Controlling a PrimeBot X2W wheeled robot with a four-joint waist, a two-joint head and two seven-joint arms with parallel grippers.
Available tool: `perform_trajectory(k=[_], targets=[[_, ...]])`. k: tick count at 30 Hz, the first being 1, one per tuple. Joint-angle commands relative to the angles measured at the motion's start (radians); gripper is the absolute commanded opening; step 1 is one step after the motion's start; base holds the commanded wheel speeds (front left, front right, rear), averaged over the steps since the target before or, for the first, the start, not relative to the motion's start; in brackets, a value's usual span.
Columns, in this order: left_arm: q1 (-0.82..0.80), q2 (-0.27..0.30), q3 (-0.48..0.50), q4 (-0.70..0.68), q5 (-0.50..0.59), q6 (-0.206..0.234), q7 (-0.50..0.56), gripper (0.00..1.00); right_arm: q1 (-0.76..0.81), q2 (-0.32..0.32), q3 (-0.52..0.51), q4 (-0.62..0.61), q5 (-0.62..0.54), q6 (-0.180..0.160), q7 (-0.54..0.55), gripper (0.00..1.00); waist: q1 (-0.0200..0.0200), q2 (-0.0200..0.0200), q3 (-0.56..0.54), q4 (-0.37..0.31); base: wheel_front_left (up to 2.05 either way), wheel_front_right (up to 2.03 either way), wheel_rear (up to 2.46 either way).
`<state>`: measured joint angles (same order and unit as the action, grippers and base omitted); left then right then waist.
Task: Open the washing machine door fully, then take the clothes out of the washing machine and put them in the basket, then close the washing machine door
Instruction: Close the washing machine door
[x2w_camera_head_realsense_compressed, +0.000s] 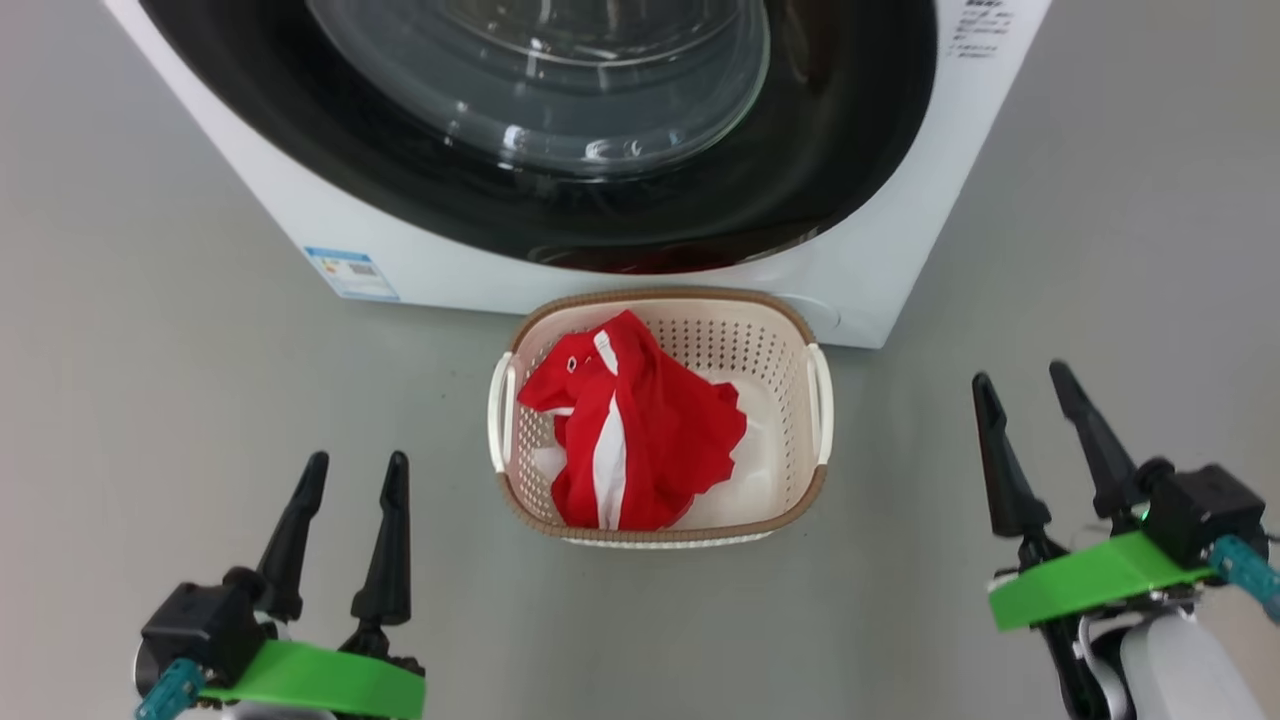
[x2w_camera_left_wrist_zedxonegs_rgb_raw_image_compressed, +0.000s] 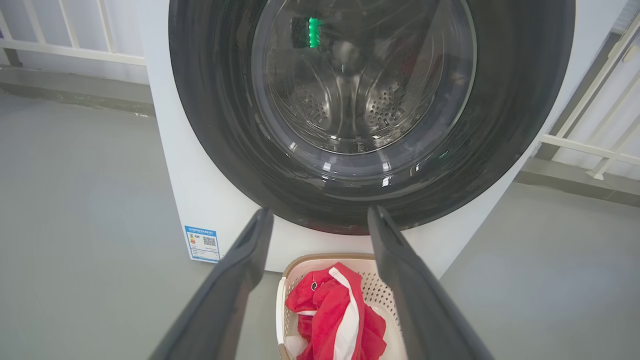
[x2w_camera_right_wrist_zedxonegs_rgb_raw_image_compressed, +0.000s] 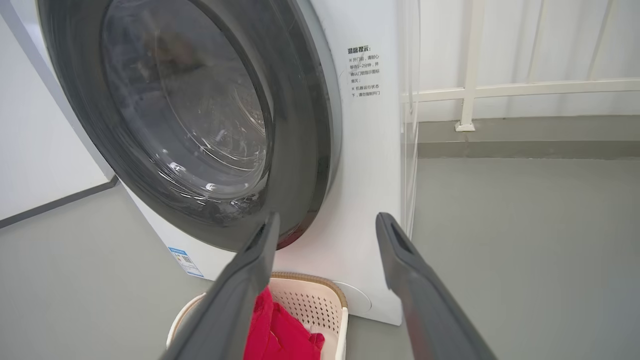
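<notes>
Red striped garment in cream perforated basket mid-frame, black-rimmed glass door looks shut; left claw, right claw gape empty, so nudge-check it's flush.

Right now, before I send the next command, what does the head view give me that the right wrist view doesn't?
Head view, not the right wrist view: the whole basket, the white stripe on the clothes, and the left gripper, open. Right wrist view, not the head view: a white railing and the grey kerb beneath it. Both: the washing machine, the washing machine door, the blue label, red fabric in the basket, and the right gripper, open.
</notes>
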<state>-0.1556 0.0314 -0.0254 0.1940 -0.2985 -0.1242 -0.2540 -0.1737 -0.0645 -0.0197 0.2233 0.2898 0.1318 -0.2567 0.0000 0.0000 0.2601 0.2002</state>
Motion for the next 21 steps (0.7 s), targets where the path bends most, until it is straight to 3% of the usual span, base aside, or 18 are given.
perform_trajectory(k=[1,21], targets=[[0.012,0.019,0.040,-0.019,0.015,-0.005,-0.008,1.00,0.014,0.003,0.025,-0.026,0.000,-0.001,-0.005,1.00,0.0000,0.0000,-0.031,-0.027,0.00,0.00,0.00],[0.114,0.019,0.051,-0.013,0.063,-0.006,-0.008,1.00,0.199,0.014,-0.017,-0.043,-0.001,-0.001,-0.005,1.00,0.0000,0.0000,-0.131,-0.121,0.00,0.00,0.00]])
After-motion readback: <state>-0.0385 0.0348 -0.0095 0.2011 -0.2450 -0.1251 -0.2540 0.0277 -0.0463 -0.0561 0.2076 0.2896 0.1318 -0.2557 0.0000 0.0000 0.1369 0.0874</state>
